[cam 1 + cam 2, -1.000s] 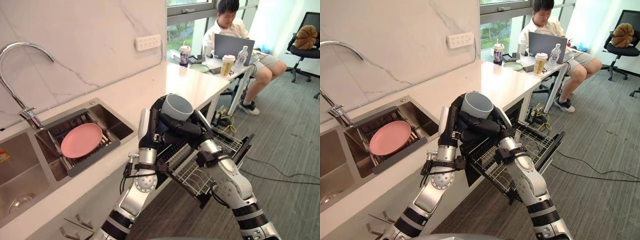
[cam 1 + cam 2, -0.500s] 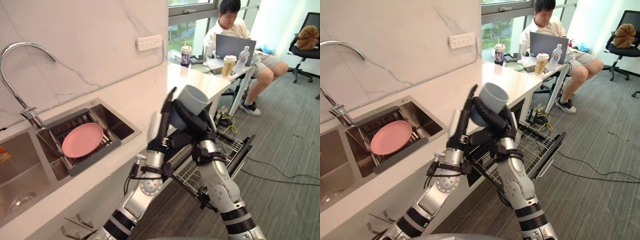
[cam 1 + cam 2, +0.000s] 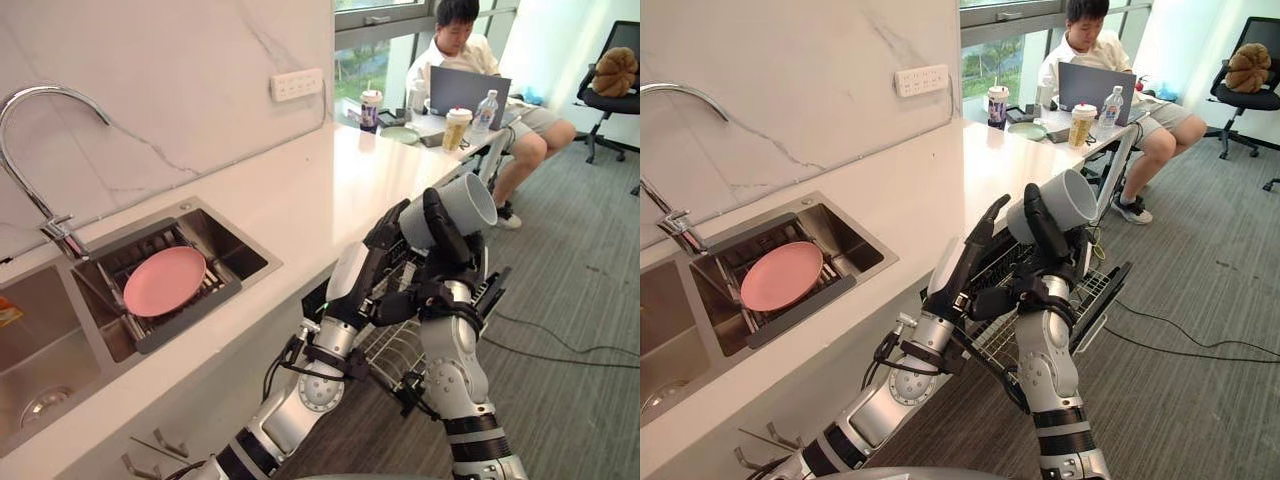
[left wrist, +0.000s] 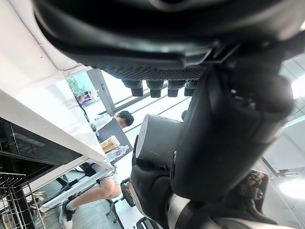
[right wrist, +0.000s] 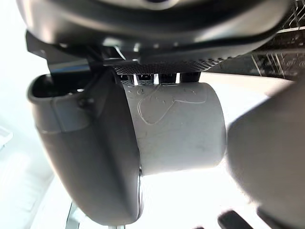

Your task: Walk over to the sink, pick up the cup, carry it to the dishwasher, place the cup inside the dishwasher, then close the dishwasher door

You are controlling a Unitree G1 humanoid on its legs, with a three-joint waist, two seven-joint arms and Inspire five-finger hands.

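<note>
My right hand (image 3: 447, 268) is shut on the grey cup (image 3: 456, 204), which is tipped on its side with its mouth facing right, above the pulled-out wire rack (image 3: 386, 348) of the dishwasher. In the right wrist view the cup (image 5: 176, 129) lies across the palm with the thumb (image 5: 95, 157) curled round it. My left hand (image 3: 372, 258) is open beside the cup on its left, fingers straight, not touching it. The left wrist view looks past the left hand (image 4: 228, 124) at the cup (image 4: 155, 140). The dishwasher door (image 3: 491, 293) hangs open to the right.
A pink plate (image 3: 164, 281) lies on a rack in the sink (image 3: 235, 250), by the tap (image 3: 45, 160). The white counter (image 3: 330, 190) runs toward a desk where a person (image 3: 470, 50) sits at a laptop. An office chair (image 3: 610, 85) stands at the far right.
My right hand has carried the cup to the right and tipped it sideways above the rack. My left hand has come off the cup and opened beside it.
</note>
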